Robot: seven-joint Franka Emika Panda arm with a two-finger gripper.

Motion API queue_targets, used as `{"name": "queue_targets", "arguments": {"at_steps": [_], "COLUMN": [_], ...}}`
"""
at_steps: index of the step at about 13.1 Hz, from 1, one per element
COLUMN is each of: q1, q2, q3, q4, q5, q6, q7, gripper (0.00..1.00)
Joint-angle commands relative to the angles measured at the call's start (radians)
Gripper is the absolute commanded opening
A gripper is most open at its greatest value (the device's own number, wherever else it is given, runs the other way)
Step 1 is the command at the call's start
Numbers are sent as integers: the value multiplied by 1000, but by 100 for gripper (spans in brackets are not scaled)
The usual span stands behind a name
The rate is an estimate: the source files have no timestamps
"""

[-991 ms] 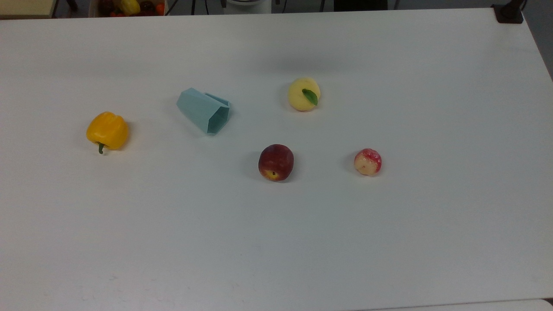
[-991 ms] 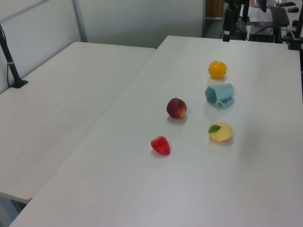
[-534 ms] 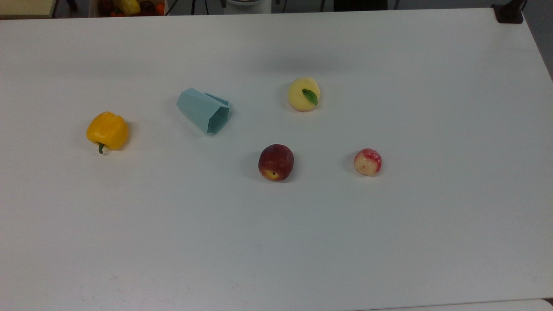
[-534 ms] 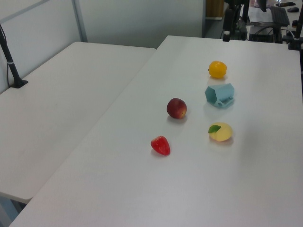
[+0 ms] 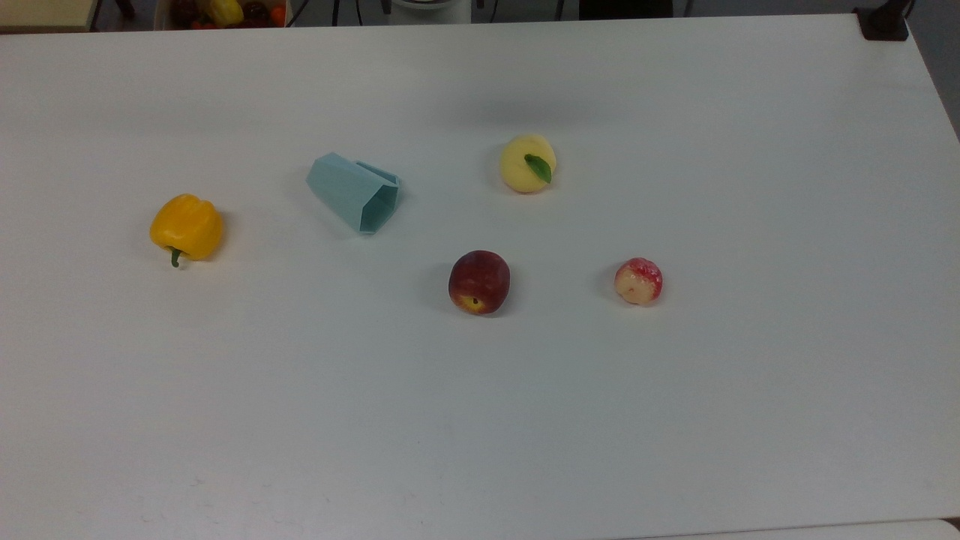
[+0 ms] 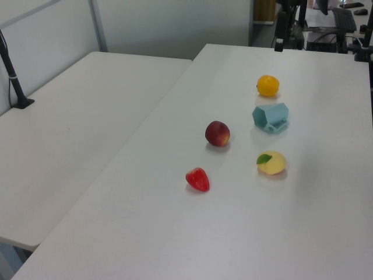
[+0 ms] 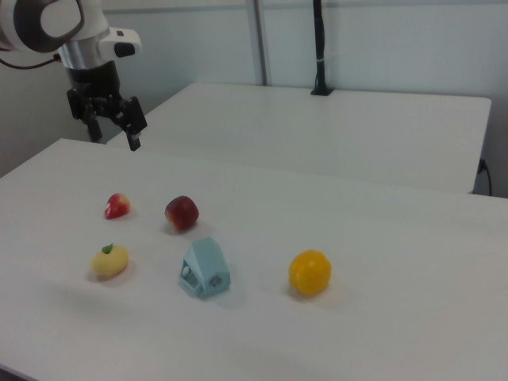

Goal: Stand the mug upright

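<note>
Nothing moved; mug [image 5: 353,192] lies sideways on white table [image 5: 675,412], gripper [image 7: 113,133] spread above

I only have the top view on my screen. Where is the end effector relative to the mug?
Observer: In the right view, the end effector hangs above the table's far edge, beyond the red-and-white fruit and well away from the mug.
Operator: Are its fingers open?
Observer: Yes, they are open, empty and pointing down.
Operator: What lies past the table edge nearest the dark red fruit?
Observer: In the left view, a second white table stands alongside it, on the left view's left.
</note>
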Motion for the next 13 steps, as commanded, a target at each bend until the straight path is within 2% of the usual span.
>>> {"name": "queue_targets", "arguments": {"at_steps": [1, 3, 7, 10, 12, 13], "q1": [-6, 6, 45, 74, 81, 98], "q2": [-17, -9, 46, 95, 152, 196], "q3": [5, 7, 8, 10, 8, 8], "q4": [-33, -25, 4, 16, 18, 25], "q5": [-13, -44, -182, -271, -314, -367], "q6": [31, 27, 25, 25, 36, 37], "q7": [-14, 62, 382, 528, 635, 711], "gripper": [100, 100, 100, 100, 100, 100]}}
